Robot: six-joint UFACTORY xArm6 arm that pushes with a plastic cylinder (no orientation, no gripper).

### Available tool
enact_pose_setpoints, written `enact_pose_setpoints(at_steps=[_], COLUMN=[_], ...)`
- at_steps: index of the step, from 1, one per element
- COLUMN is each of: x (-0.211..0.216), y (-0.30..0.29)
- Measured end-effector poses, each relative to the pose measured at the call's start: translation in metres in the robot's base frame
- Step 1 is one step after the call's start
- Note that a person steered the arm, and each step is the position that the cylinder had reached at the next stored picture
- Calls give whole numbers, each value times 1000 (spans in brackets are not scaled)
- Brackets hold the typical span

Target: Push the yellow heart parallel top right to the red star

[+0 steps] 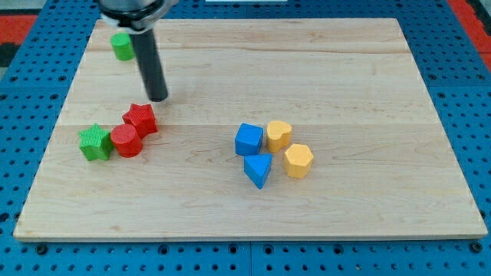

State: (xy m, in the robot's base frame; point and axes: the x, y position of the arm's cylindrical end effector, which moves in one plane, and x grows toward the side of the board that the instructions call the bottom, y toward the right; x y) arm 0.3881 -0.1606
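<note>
The yellow heart [278, 134] lies right of the board's middle, touching the blue cube [248, 139]. The red star [140, 119] lies at the view's left, touching the red cylinder [126, 141]. My tip [157, 98] stands on the board just above and to the right of the red star, a small gap from it, and far left of the yellow heart. The rod rises to the view's top.
A green star [95, 142] touches the red cylinder's left side. A green cylinder [121, 46] sits at the top left corner. A yellow hexagon [298, 161] and a blue triangle [258, 169] lie below the heart. The wooden board [345, 69] ends in blue pegboard.
</note>
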Motion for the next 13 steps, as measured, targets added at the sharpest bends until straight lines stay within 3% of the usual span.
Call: enact_pose_setpoints(at_steps=[1, 3, 4, 5, 6, 7, 8, 9, 10, 11, 12, 13], x=[6, 38, 98, 104, 77, 31, 44, 20, -42, -67, -66, -26], y=[14, 283, 261, 210, 215, 181, 146, 134, 134, 176, 193, 161])
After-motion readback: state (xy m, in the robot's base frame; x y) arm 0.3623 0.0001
